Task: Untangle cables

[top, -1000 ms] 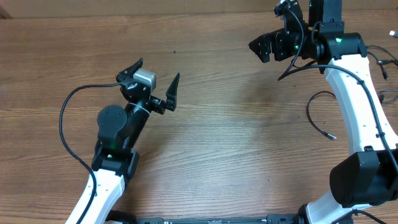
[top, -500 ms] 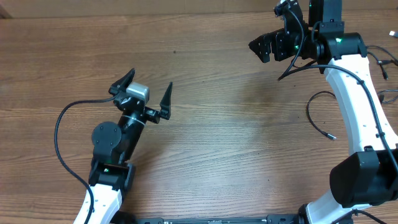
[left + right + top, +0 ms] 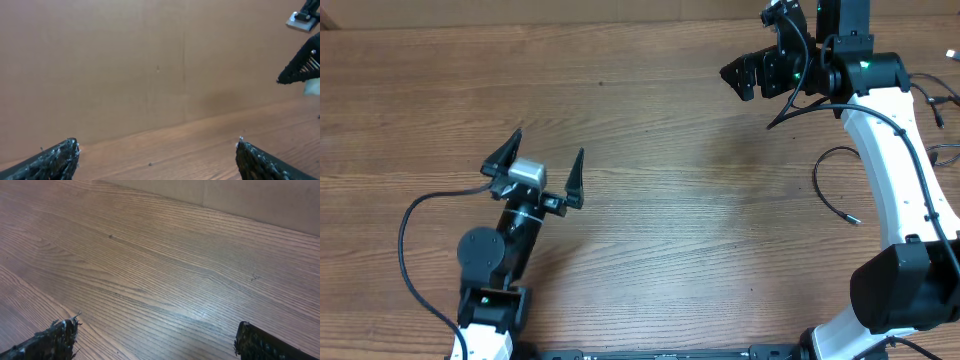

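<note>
cables [image 3: 817, 186] | seemingly far right, well away from left end effector [image 3: 548, 148], right end effector [image 3: 157, 339] | both spread

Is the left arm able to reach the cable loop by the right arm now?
Probably not. The cable loop lies beside the right arm, far across the table from the open left end effector.

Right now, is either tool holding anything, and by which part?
Nothing is held: the left tool and the right tool are both open and empty.

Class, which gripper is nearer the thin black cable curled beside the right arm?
Right. The right gripper hovers just beyond the cable; the left gripper is far off to its left.
</note>
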`<state>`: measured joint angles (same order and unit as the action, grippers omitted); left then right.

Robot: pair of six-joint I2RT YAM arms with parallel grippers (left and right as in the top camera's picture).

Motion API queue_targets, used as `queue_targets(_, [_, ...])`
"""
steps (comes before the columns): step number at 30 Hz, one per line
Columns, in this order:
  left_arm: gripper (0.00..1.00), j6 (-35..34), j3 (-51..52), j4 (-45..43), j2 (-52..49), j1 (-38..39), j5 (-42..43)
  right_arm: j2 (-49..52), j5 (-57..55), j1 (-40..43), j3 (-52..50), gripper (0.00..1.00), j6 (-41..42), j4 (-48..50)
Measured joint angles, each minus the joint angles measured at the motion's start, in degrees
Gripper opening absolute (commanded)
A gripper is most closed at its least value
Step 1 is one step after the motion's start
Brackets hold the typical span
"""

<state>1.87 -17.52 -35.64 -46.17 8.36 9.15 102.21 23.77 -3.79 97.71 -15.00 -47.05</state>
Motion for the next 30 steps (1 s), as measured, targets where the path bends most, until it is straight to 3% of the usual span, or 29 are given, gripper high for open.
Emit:
queue_targets(24, [1.0, -3.5, 15.7, -1.2, 21.9, -6.0, 0.0, 0.0, 0.0, 0.0, 0.0, 1.0, 0.0, 0.0])
queue_targets(30, [1.0, -3.7, 16.7, 2.9, 26.3, -6.2, -0.8, 0.0, 0.0, 0.0, 0.0, 1.0, 0.0, 0.0])
